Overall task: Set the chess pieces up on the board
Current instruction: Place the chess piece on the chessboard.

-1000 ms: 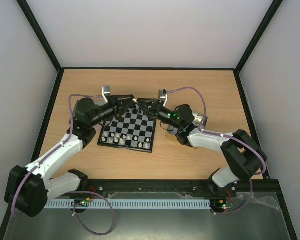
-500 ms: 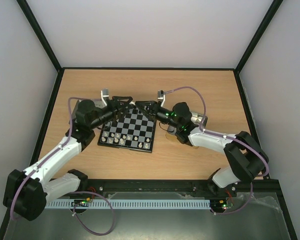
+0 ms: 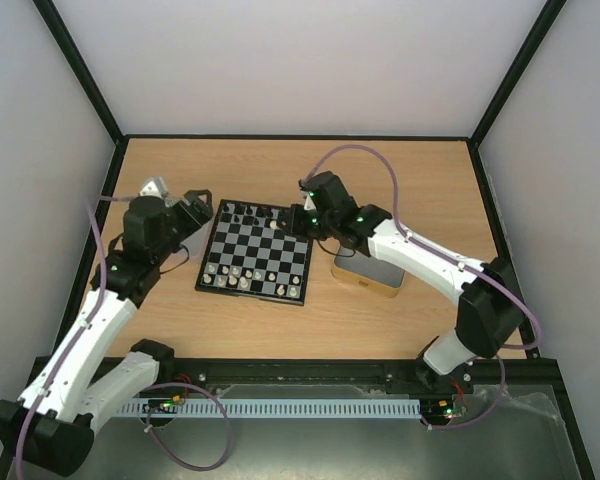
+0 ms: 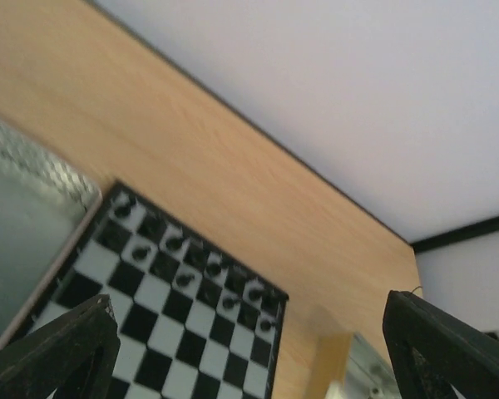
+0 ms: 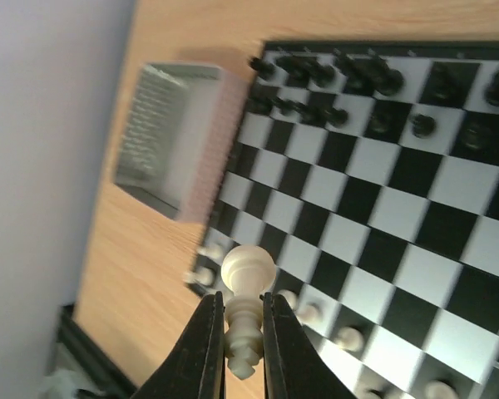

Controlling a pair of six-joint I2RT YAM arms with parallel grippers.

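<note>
The board (image 3: 256, 252) lies mid-table, with cream chess pieces (image 3: 242, 273) on its near rows and black ones (image 3: 252, 211) along its far edge. My right gripper (image 3: 302, 217) hangs at the board's far right corner. In the right wrist view it (image 5: 242, 299) is shut on a cream piece (image 5: 248, 268), whose round base sticks out past the fingertips above the board (image 5: 382, 208). My left gripper (image 3: 190, 208) is just left of the board's far left corner. In the left wrist view it (image 4: 245, 303) stands wide open and empty, with the board (image 4: 162, 316) below.
A gold-sided tin (image 3: 368, 276) sits right of the board, partly under the right arm, and shows again in the left wrist view (image 4: 337, 366). A grey metal tray (image 5: 170, 137) lies against the board's left side (image 4: 17, 208). Walls enclose the table.
The grippers were tip to tip over the board's far edge. The right one shut on the cream piece. The left one opened and drew back to the left.
</note>
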